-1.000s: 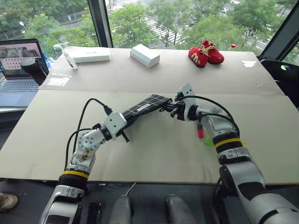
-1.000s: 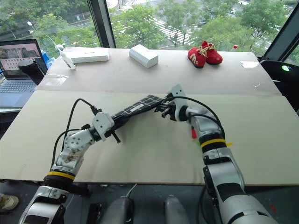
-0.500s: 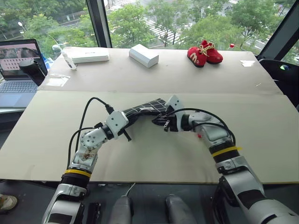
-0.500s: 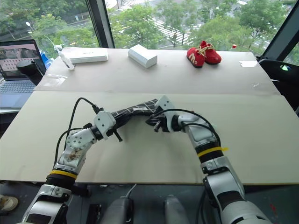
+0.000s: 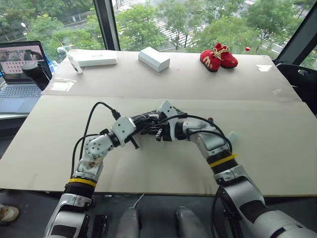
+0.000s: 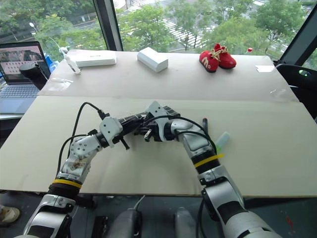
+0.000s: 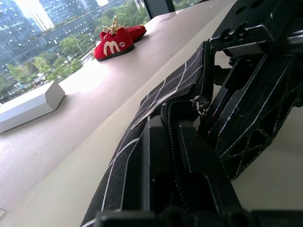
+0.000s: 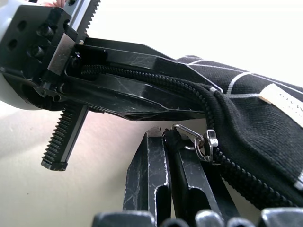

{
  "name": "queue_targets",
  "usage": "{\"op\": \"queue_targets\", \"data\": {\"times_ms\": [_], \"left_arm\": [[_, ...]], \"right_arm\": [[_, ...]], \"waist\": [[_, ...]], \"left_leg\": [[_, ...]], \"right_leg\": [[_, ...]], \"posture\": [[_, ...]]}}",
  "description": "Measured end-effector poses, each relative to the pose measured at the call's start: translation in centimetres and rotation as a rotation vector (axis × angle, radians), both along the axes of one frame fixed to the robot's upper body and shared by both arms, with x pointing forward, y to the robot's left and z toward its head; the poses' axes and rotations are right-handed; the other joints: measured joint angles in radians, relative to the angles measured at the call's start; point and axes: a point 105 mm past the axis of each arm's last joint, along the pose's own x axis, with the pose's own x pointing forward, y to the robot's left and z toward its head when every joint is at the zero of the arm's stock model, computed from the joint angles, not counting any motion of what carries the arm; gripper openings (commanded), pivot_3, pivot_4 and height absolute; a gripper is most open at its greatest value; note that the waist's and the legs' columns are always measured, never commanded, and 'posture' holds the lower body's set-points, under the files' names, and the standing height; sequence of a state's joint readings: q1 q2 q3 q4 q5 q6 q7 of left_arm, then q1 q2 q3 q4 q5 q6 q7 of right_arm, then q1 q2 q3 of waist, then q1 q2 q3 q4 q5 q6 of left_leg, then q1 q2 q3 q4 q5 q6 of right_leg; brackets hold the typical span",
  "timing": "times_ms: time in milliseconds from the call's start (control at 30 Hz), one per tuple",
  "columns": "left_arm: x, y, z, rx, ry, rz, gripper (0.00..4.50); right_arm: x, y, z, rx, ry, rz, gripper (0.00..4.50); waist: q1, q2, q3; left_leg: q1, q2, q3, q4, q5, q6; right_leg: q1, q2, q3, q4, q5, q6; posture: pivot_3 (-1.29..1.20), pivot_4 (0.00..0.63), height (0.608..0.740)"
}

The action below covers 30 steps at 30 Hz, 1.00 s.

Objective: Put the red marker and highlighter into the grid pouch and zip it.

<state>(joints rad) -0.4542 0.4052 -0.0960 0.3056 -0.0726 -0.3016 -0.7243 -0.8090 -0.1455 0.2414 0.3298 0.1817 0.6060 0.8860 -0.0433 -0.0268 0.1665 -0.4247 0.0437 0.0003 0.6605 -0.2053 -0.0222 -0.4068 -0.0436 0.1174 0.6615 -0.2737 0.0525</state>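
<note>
The black grid pouch (image 7: pixel 161 94) hangs just over the table's middle, held between both grippers. My left gripper (image 5: pixel 142 124) is shut on the pouch's near end, right at the zipper. Close beside it, my right gripper (image 8: pixel 165 137) is shut on the zipper's black pull strap, just below its metal ring. The red marker (image 6: pixel 204 123) lies on the table beyond my right forearm. To the right of the marker lies the pale green highlighter (image 6: pixel 223 139), also on the table.
Red baby shoes (image 5: pixel 218 56) sit at the back right and a white box (image 5: pixel 153 58) at the back centre. A flat white box (image 5: pixel 94 58) lies at the back left. A laptop (image 5: pixel 20 74) stands off the left edge.
My right gripper has slid left along the pouch to just beside my left gripper, and the pouch's far end now sticks out past my right gripper. The left gripper has stayed put. The marker and highlighter are still partly hidden by my right forearm.
</note>
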Motion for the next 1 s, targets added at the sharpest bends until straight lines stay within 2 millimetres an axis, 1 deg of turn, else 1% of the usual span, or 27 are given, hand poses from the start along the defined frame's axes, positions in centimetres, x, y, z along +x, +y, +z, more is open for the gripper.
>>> {"op": "queue_targets", "data": {"times_ms": [100, 133, 167, 267, 367, 400, 467, 533, 600, 633, 667, 767, 833, 867, 933, 1000], "left_arm": [[0.0, -0.1, 0.1, 0.001, -0.003, -0.004, 0.0], [0.0, -0.1, 0.1, 0.002, -0.003, -0.007, 0.0], [0.0, -0.2, 0.1, 0.002, -0.002, -0.009, 0.0], [0.0, -0.9, 0.3, -0.004, -0.007, -0.028, 0.0], [0.1, -0.8, 0.3, -0.003, -0.006, -0.028, 0.0], [0.1, -0.8, 0.3, -0.003, -0.005, -0.027, 0.0], [0.1, -0.8, 0.3, -0.002, -0.005, -0.026, 0.0], [0.1, -0.8, 0.2, -0.002, -0.003, -0.026, 0.0], [0.1, -0.9, 0.2, -0.003, -0.004, -0.028, 0.0], [0.1, -0.8, 0.2, -0.002, -0.003, -0.027, 0.0], [0.1, -0.8, 0.2, -0.001, -0.002, -0.026, 0.0], [0.0, -0.9, 0.1, -0.003, -0.001, -0.029, 0.0], [0.0, -0.9, 0.0, -0.002, 0.001, -0.03, 0.0], [0.0, -0.7, -0.1, 0.002, 0.004, -0.026, 0.0], [0.0, -0.6, -0.1, 0.004, 0.006, -0.023, 0.0], [0.0, -0.7, -0.1, 0.002, 0.002, -0.027, 0.0]], "right_arm": [[-0.4, 0.2, 0.2, 0.0, -0.002, 0.017, 0.08], [-0.5, 0.2, 0.1, -0.001, -0.001, 0.02, 0.73], [-0.6, 0.2, 0.0, -0.007, -0.001, 0.025, 0.94], [-1.1, 0.7, -0.5, -0.027, 0.0, 0.054, 2.01], [-1.1, -0.9, -0.4, -0.044, -0.012, 0.046, 3.03], [-1.2, -2.1, -0.2, -0.036, 0.002, 0.038, 3.33], [-1.6, -3.8, -0.2, -0.032, 0.025, 0.028, 3.33], [-2.5, -5.7, -0.3, -0.038, 0.059, 0.028, 3.33], [-3.9, -7.6, -0.4, -0.044, 0.086, 0.047, 3.33], [-4.6, -8.6, -0.2, -0.041, 0.095, 0.051, 3.33], [-4.9, -9.2, 0.0, -0.04, 0.095, 0.049, 3.33], [-5.7, -11.6, 1.9, -0.017, 0.05, 0.011, 3.33], [-5.7, -14.7, 2.8, -0.035, 0.017, -0.104, 3.33], [-5.3, -16.5, 3.3, -0.055, -0.007, -0.207, 3.33], [-4.4, -18.3, 3.8, -0.064, -0.039, -0.351, 3.33], [-3.3, -20.2, 3.6, -0.083, -0.045, -0.525, 3.33]], "waist": [[0.0, 0.0, 0.0], [0.0, 0.0, 0.0], [0.0, 0.0, 0.0], [0.0, 0.0, 0.0], [0.006, 0.0, 0.0], [0.007, 0.0, 0.0], [0.007, 0.0, 0.0], [0.005, 0.0, 0.0], [0.005, 0.0, 0.0], [0.005, 0.0, 0.0], [0.004, -0.001, 0.0], [0.001, -0.001, 0.0], [0.004, -0.001, 0.001], [0.005, -0.001, 0.001], [0.005, -0.001, 0.001], [0.003, -0.001, 0.001]], "left_leg": [[0.0, 0.0, 0.0, 0.0, 0.0, 0.0], [0.0, 0.0, 0.0, 0.0, 0.0, 0.0], [0.0, 0.0, 0.0, 0.0, 0.0, 0.0], [0.0, 0.0, 0.0, 0.0, 0.0, 0.0], [-0.001, -0.001, 0.0, 0.0, 0.0, 0.0], [-0.002, -0.001, 0.0, 0.0, 0.0, 0.0], [-0.002, -0.001, 0.0, 0.0, 0.0, 0.0], [-0.002, 0.0, -0.001, 0.0, 0.0, 0.0], [-0.002, 0.0, -0.001, 0.0, 0.0, 0.0], [-0.003, -0.001, -0.001, 0.0, 0.0, 0.0], [-0.003, 0.0, -0.001, 0.0, 0.0, 0.0], [-0.002, 0.0, -0.001, 0.0, 0.0, 0.0], [-0.002, -0.001, -0.001, 0.0, 0.0, 0.0], [-0.002, -0.001, -0.001, 0.0, 0.0, 0.0], [-0.002, -0.001, -0.001, 0.0, 0.0, 0.0], [-0.001, -0.001, -0.001, 0.0, 0.0, 0.0]], "right_leg": [[0.0, 0.0, 0.0, 0.0, 0.0, 0.0], [0.0, 0.0, 0.0, 0.0, 0.0, 0.0], [0.0, 0.0, 0.0, 0.0, 0.0, 0.0], [0.0, 0.0, 0.0, 0.0, 0.0, 0.0], [0.0, -0.001, 0.0, -0.002, 0.0, 0.0], [0.0, -0.001, 0.0, -0.002, 0.0, 0.0], [0.0, -0.001, 0.0, -0.003, 0.0, 0.0], [0.0, 0.0, 0.0, -0.003, 0.0, 0.0], [0.0, 0.0, -0.001, -0.004, 0.0, 0.0], [0.0, -0.001, 0.0, -0.004, 0.0, 0.0], [0.0, -0.001, 0.0, -0.004, 0.0, 0.0], [0.001, 0.0, 0.0, -0.004, 0.0, 0.0], [0.001, -0.001, 0.0, -0.005, 0.0, 0.0], [0.001, -0.001, 0.0, -0.006, 0.0, 0.0], [0.002, -0.001, 0.0, -0.005, 0.0, 0.0], [0.001, 0.0, 0.001, -0.005, 0.0, 0.0]], "posture": [[0.0, 0.15, 0.729], [0.0, 0.15, 0.729], [0.0, 0.15, 0.729], [0.0, 0.15, 0.729], [0.0, 0.15, 0.729], [0.0, 0.15, 0.729], [0.0, 0.15, 0.729], [0.0, 0.15, 0.729], [0.0, 0.15, 0.729], [0.0, 0.15, 0.729], [0.0, 0.15, 0.729], [0.0, 0.15, 0.729], [0.0, 0.15, 0.729], [0.0, 0.15, 0.729], [0.0, 0.15, 0.729], [0.0, 0.15, 0.729]]}}
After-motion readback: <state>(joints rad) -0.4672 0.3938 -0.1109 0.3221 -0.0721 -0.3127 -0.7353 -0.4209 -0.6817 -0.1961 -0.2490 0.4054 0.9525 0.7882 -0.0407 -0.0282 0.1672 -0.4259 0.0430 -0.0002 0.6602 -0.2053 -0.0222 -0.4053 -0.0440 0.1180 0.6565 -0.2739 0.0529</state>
